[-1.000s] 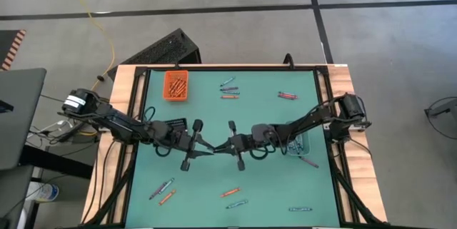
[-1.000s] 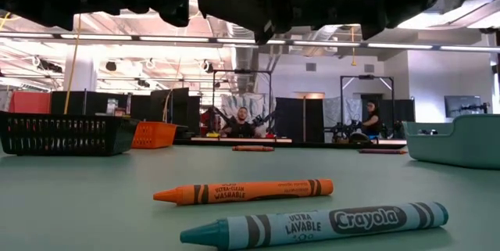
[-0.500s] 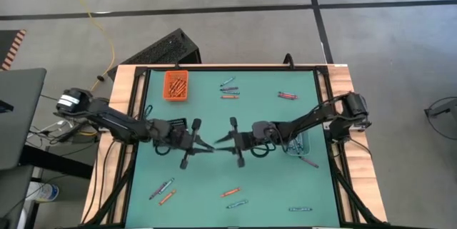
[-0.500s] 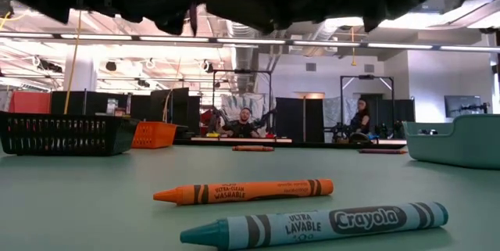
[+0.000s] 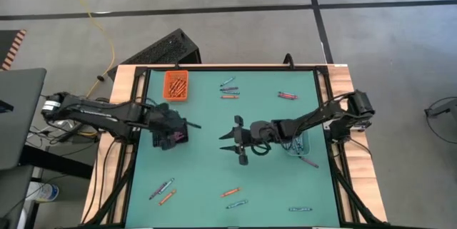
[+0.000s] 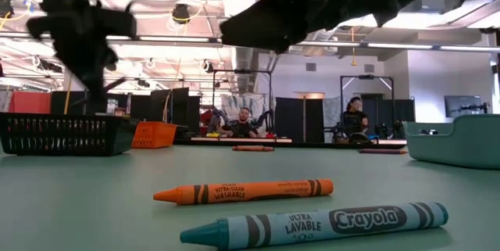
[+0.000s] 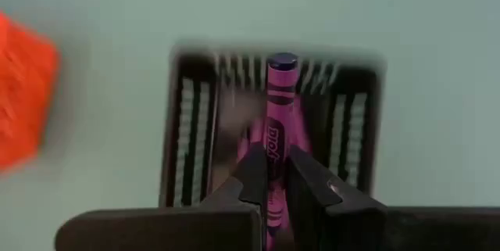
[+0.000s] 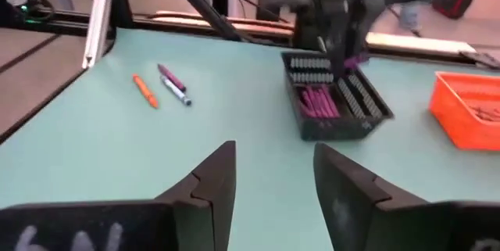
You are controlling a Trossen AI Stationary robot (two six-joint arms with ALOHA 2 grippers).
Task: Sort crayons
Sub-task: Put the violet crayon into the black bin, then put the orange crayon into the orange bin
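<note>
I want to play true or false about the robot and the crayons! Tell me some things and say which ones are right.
1. The left gripper holds a purple crayon above the black tray. True.
2. The right gripper is squeezing a crayon. False: its fingers are open and empty.
3. The orange tray has crayons in it. True.
4. The black tray is empty. False: the right wrist view shows purple crayons inside.
5. An orange crayon lies on the table beside a teal crayon. True.
</note>
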